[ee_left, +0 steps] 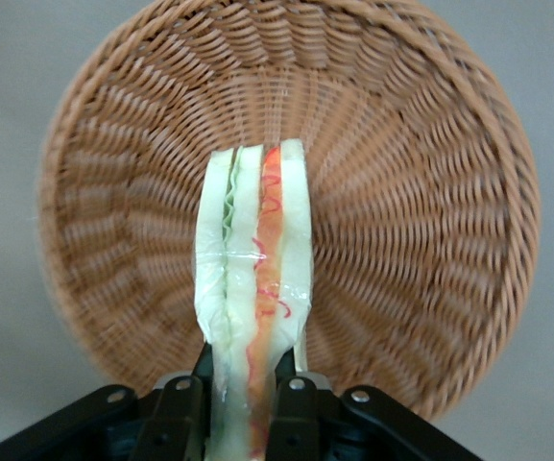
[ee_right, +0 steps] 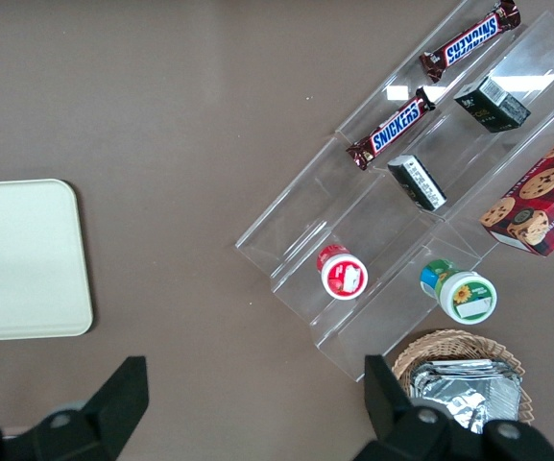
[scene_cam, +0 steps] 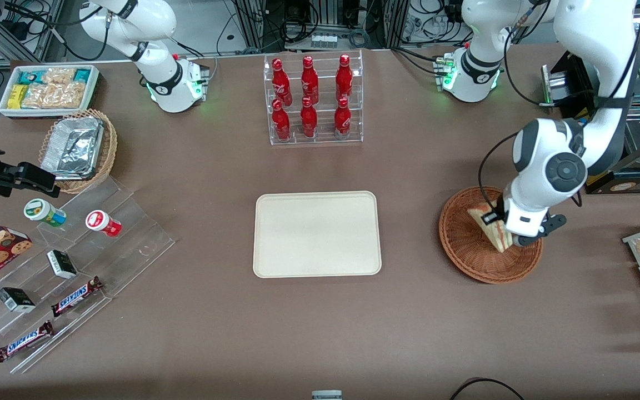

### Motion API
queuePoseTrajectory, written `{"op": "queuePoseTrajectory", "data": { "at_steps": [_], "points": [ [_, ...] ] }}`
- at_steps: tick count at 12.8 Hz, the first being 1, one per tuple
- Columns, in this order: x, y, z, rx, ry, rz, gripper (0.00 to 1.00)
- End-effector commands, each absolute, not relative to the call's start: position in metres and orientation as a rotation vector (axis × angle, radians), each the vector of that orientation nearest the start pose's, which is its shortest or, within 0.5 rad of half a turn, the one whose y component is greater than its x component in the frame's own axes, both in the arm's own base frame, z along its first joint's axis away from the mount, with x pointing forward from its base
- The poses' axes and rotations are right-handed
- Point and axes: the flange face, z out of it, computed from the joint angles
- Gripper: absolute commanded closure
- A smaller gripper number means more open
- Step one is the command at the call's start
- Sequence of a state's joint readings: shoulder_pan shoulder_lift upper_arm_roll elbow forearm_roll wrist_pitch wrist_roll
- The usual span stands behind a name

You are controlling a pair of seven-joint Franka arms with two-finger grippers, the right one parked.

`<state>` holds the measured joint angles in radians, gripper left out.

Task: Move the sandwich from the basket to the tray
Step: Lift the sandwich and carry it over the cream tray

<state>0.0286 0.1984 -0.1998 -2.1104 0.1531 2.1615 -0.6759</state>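
Front view: the left arm's gripper (scene_cam: 511, 238) is hanging over the round reddish-brown wicker basket (scene_cam: 467, 244), its fingers pinching the triangular white-bread sandwich (scene_cam: 489, 226); the cream rectangular tray (scene_cam: 316, 234) is lying bare on the brown tabletop (scene_cam: 320, 333), and two chocolate bars (scene_cam: 75, 296) are reading "SNICKERS". Left wrist view: the black fingers (ee_left: 185, 413) are clamping the sandwich's wrapped edge (red and green filling showing).

Brown table (scene_cam: 409, 333); cable clutter, metal frames along edge farthest from camera.

Legible text: "SNICKERS" in blue letters on two brown candy bars (scene_cam: 77, 296) (scene_cam: 24, 341) lying on the clear acrylic step stand (scene_cam: 70, 261). The same word reads on both bars in the right wrist view. White script on the red bottles (scene_cam: 309, 97) is not readable.
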Motion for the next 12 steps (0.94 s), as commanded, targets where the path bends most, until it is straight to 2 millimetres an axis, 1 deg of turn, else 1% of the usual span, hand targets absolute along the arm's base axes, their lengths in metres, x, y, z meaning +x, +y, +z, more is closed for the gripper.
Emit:
{"op": "queuePoseTrajectory", "data": {
  "at_steps": [1, 2, 4, 5, 6, 7, 8, 9, 10, 11, 12],
  "points": [
    [0.538, -0.137, 0.347, -2.899, -0.445, 0.138, 1.0],
    [0.536, -0.162, 0.355, -2.916, -0.387, 0.125, 1.0],
    [0.53, -0.21, 0.366, -2.959, -0.271, 0.095, 1.0],
    [0.528, -0.238, 0.364, -2.991, -0.22, 0.107, 1.0],
    [0.527, -0.261, 0.362, -3.015, -0.176, 0.119, 1.0],
    [0.525, -0.279, 0.357, -3.032, -0.164, 0.132, 1.0],
    [0.525, -0.302, 0.35, -3.058, -0.126, 0.153, 1.0],
    [0.528, -0.324, 0.345, -3.095, -0.079, 0.181, 1.0],
    [0.527, -0.352, 0.339, -3.115, -0.012, 0.195, 1.0],
    [0.521, -0.382, 0.333, -3.113, 0.038, 0.182, 1.0],
    [0.521, -0.398, 0.321, -3.107, 0.014, 0.192, 1.0]
  ]
}}
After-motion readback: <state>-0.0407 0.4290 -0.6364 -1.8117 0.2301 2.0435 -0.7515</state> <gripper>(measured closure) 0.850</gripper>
